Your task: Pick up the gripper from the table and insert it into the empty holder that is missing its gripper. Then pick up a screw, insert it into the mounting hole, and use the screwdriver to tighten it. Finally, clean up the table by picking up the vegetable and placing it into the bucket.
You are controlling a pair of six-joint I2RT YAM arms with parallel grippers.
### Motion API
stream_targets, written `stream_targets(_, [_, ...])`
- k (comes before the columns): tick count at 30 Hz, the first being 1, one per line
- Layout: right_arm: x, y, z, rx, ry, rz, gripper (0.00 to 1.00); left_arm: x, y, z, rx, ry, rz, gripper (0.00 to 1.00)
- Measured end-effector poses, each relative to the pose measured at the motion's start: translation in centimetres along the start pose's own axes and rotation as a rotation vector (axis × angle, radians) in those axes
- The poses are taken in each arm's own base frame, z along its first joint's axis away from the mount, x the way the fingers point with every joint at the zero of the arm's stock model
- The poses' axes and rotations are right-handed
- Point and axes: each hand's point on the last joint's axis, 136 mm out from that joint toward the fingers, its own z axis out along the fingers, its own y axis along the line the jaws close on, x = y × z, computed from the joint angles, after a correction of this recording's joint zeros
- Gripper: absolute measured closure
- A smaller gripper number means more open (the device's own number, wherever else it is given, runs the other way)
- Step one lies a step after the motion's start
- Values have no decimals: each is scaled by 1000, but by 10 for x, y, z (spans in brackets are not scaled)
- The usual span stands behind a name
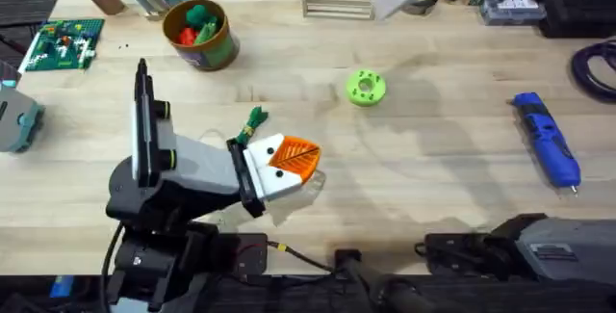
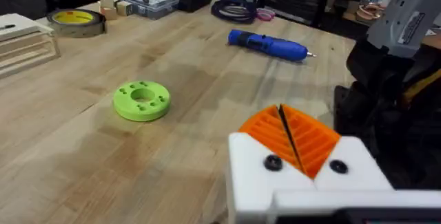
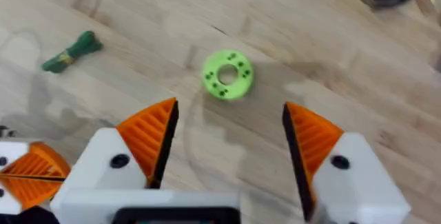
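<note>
Vegetable (image 1: pixel 254 120) on table just beside left end effector (image 1: pixel 289 159).

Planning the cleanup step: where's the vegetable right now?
In the overhead view the vegetable lies on the table left of centre, just beyond the left gripper, with the bucket farther back-left and the green disc to its right.

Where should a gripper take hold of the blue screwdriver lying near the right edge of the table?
Probably mid-body, coming straight down from above. The blue screwdriver lies flat on the table, its thin metal tip toward the arms' bases, with bare wood on both long sides. Fingers set across its narrow width would fit there; the tip looks too thin to grip.
</note>
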Motion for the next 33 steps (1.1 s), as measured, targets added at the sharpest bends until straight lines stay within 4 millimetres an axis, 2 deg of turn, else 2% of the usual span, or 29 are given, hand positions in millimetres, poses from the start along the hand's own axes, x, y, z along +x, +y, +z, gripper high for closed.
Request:
stream_targets(5, [17, -39, -12, 82, 34, 87, 108, 0, 0, 0, 0, 0, 0, 983])
stream_targets(10, [35, -68, -29, 149, 43, 168, 108, 0, 0, 0, 0, 0, 0, 983])
stream_targets(14, [63, -87, -37, 197, 60, 232, 105, 0, 0, 0, 0, 0, 0, 983])
stream_targets(23, [125, -128, -40, 305, 110, 406, 107, 0, 0, 0, 0, 0, 1, 983])
stream_targets(33, [164, -182, -59, 469, 135, 615, 108, 0, 0, 0, 0, 0, 0, 983])
